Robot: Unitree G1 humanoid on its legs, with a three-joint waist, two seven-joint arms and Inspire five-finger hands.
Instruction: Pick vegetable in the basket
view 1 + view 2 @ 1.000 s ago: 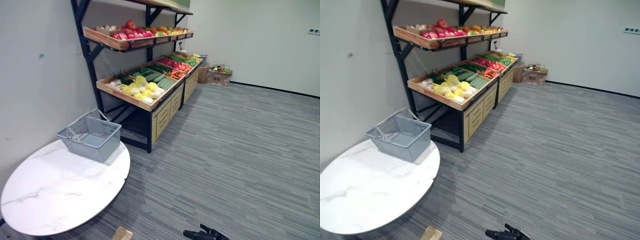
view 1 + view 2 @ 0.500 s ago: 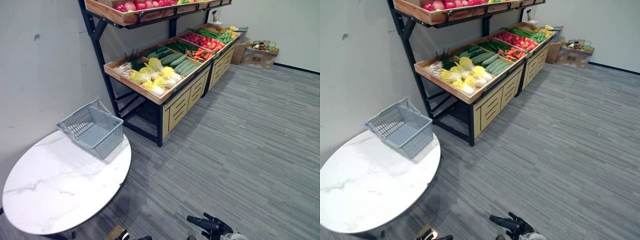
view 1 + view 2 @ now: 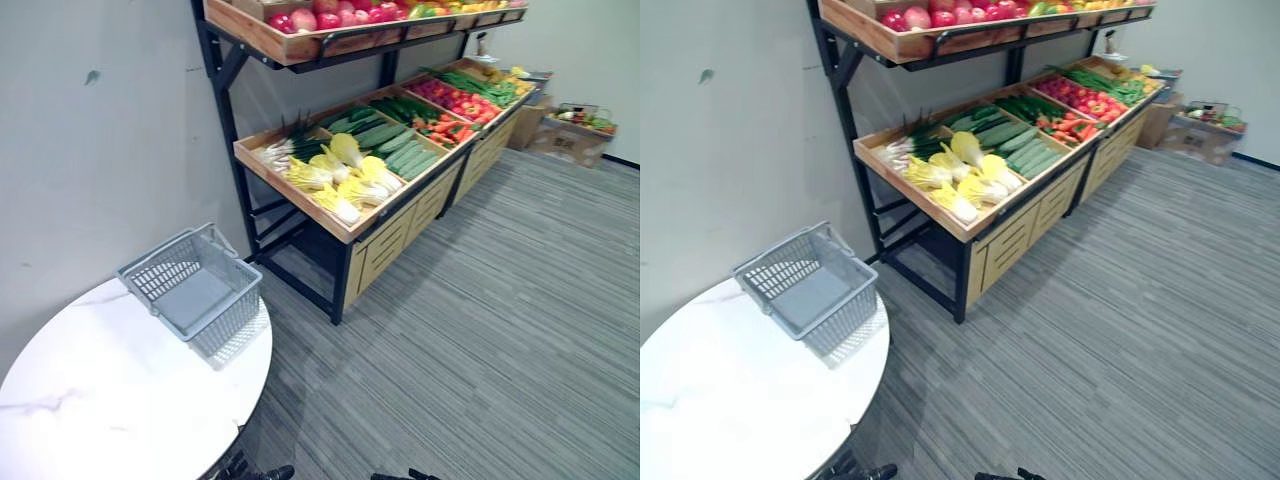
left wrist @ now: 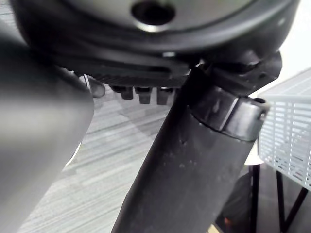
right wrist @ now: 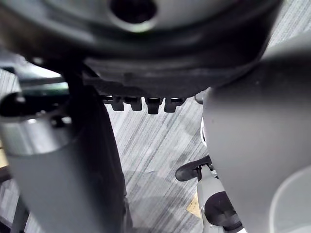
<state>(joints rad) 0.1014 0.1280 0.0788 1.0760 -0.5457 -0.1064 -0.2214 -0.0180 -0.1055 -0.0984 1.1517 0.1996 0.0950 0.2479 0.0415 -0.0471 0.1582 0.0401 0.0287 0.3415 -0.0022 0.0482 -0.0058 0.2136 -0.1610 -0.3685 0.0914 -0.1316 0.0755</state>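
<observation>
A grey plastic basket stands on the round white desk, at the desk's far edge near the wall, with its handle folded down towards the wall. The basket's bottom shows bare. The vegetables lie well apart from it, in the wooden lower tray of a black-framed stand beyond the desk. Pale yellow-green cabbages fill the nearest corner of the tray. Behind them lie spring onions and a row of cucumbers, and carrots and red peppers lie further along. An upper shelf carries red fruit. A cardboard box sits on the grey striped floor past the stand's far end.

The left robot hand hangs low over the floor beside the desk, its short row of fingers pointing straight down with nothing between them. The right robot hand hangs the same way over the floor, its fingers straight and holding nothing.
</observation>
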